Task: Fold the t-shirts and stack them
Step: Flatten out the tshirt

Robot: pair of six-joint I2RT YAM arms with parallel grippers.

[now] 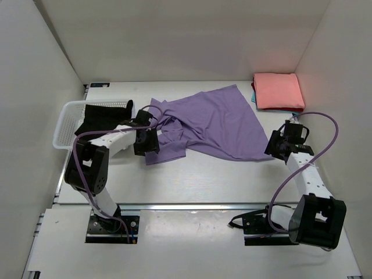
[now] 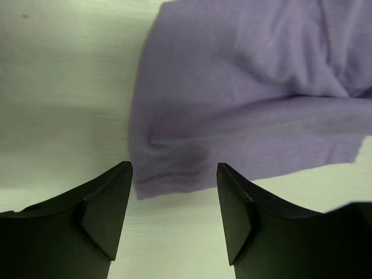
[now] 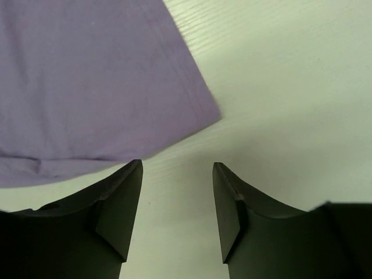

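Your lilac-purple t-shirt (image 1: 209, 125) lies spread but rumpled across the middle of the table (image 1: 203, 186), with one hem corner drawn out to the right and a bunched sleeve end on the left. That is likely why each arm sits at its own end of the cloth. Your left gripper (image 2: 174, 174) hangs low at the sleeve edge with its jaws well apart and nothing between them; the cloth lies just ahead of the fingertips, not pinched. Your right gripper (image 3: 177, 171) is likewise parted and empty, the hem corner just beyond it over bare table. I judge the shirt is being laid flat for a fold that is not yet made. The salmon-pink t-shirt (image 1: 279, 91) sits folded in the far right corner on a teal one (image 1: 253, 95) whose edge peeks out — the stack's place, it seems. The black t-shirt (image 1: 99, 116) droops in the white basket (image 1: 60, 135) at the left. The table top is pale and matte, and plain white walls (image 1: 174, 40) close it in on three sides.
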